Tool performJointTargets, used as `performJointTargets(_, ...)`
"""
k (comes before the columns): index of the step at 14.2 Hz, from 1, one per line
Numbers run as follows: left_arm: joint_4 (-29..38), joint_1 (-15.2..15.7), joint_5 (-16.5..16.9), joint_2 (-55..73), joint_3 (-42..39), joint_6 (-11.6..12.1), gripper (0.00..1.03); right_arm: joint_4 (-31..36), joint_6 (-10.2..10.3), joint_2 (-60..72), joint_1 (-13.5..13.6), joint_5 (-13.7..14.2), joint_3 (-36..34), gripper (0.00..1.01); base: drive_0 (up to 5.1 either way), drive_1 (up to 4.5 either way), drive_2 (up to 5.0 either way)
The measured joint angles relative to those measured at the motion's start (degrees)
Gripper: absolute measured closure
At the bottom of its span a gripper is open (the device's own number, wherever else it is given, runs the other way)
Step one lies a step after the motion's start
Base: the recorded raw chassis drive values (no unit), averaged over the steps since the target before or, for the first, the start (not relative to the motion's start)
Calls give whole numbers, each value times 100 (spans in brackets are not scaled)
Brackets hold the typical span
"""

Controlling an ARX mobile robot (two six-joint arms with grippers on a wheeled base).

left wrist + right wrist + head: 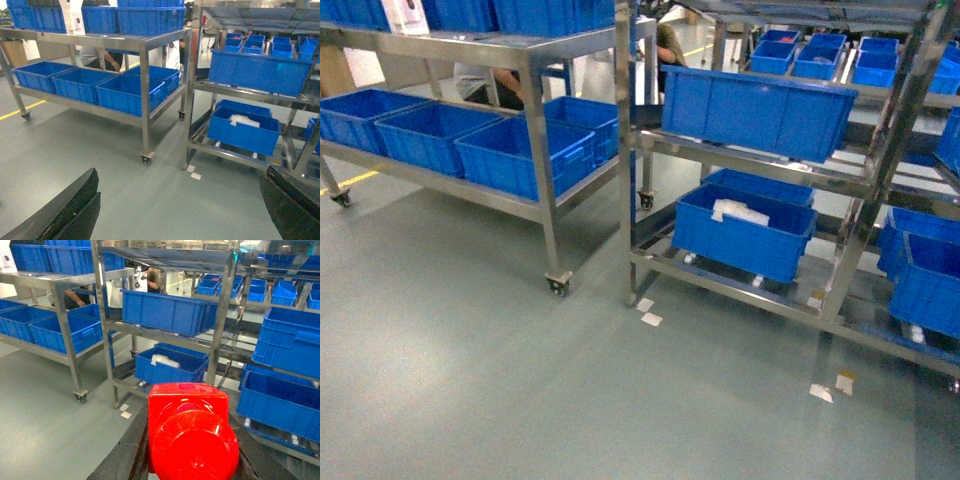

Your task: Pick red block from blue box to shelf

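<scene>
The red block [192,435] fills the lower middle of the right wrist view, its round stud facing the camera. My right gripper [189,412] is shut on it, with black fingers [122,455] pressed against both sides. It hangs in front of the shelf [100,315], a steel rack that also shows in the head view [628,150] and the left wrist view [192,85]. My left gripper [181,170] is open above bare floor with nothing between its fingers. The blue box is out of view. Neither gripper shows in the head view.
Blue crates [755,108] sit on the rack's tiers; a lower one [745,232] holds something white. On the left, a wheeled steel table [535,60] carries more crates [525,155]. White paper scraps [646,312] lie on the grey floor. A person [495,85] is behind the table.
</scene>
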Motion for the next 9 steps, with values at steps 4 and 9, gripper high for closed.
performJointTargets(4,0,0,0,2,0,0,5,0,0,0,0,0,0,72,-117,-117,-117)
performJointTargets(9,0,0,0,0,0,0,5,0,0,0,0,0,0,72,-109,-109,-109)
